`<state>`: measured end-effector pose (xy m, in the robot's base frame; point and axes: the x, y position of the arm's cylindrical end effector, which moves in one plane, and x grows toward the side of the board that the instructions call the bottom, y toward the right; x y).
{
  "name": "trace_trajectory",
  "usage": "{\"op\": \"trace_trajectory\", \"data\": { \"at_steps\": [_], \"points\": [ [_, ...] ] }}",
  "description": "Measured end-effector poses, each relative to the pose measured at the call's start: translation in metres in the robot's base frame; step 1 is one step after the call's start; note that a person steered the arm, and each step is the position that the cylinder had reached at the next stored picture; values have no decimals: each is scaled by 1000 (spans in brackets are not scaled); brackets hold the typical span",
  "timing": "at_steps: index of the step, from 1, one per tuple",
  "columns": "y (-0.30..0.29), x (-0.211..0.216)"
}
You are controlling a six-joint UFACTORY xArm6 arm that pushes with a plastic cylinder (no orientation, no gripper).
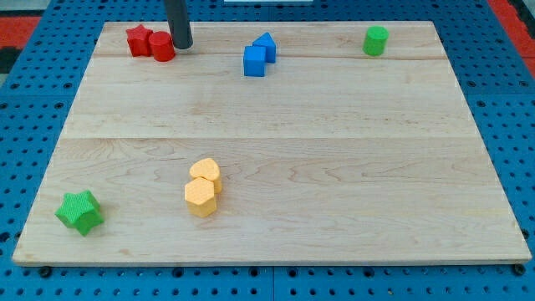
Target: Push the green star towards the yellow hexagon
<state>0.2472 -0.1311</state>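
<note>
The dark rod's tip (182, 47), a bare rod holding nothing, is shown touching a red cylinder (162, 47) at the view's top. The green plastic star (79, 211) lies bottom-left; it should be approached from its left and pushed rightward toward the yellow plastic hexagon (201, 197).

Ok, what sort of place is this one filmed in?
Most likely a robotics lab bench: a wooden board lies on a blue pegboard surface, small coloured blocks such as the green star and yellow hexagon are scattered about, and my tip sits beside the red blocks.
</note>
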Motion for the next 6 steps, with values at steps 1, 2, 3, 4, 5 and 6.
{"op": "trace_trajectory", "data": {
  "at_steps": [1,2,3,4,5,6],
  "points": [
    [4,49],
    [4,103],
    [-14,161],
    [-52,221],
    [-105,281],
    [-164,314]
  ]
}}
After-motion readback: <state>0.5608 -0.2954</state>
